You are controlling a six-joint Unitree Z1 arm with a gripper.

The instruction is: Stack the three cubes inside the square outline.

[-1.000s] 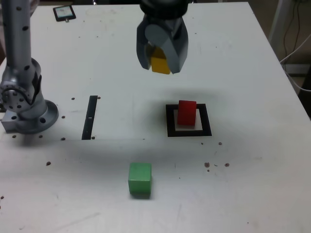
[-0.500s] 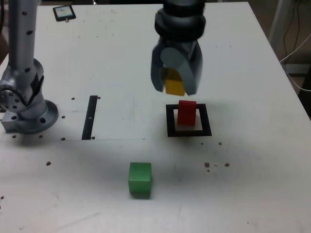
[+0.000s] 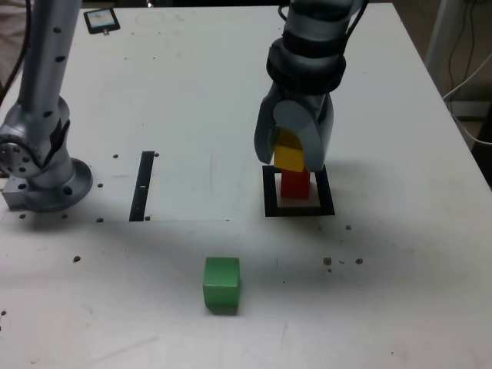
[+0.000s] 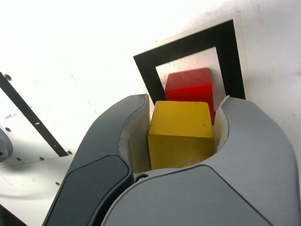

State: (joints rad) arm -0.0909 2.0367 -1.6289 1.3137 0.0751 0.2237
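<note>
Exterior view: gripper [image 3: 295,157] is closed on the yellow cube [image 3: 290,156], which sits just above the red cube [image 3: 294,184]. Red cube stands inside the square outline [image 3: 268,206]; green cube [image 3: 221,284] lies well apart, nearer the camera, untouched. Cannot tell from this view whether yellow is already touching red or hanging a hair over it.

Risks, as judged:
- Offset. Wrist view shows the yellow cube [image 4: 180,133] covering only part of the red cube [image 4: 190,87]; red shows beyond one edge. Some of that may be camera angle, but if yellow is released off-centre it could overhang, tip, or slide off.
- Nudge. Jaws reach down past the yellow cube's sides. Going lower, a jaw tip could catch the red cube's top edge and push it toward the square outline [image 4: 149,69] border or out of it.
- Release drag. If one pad sticks on opening, yellow may twist on red.
- Yellow looks slightly rotated against red in the exterior view; corners may not line up.

Pose: arm reaches in from the left side of the table, wrist pointing steeply down, gripper [image 4: 181,141] directly over the outline. Base column [image 3: 38,146] stands at the exterior view's left, beside the thin black strip [image 3: 143,185].
</note>
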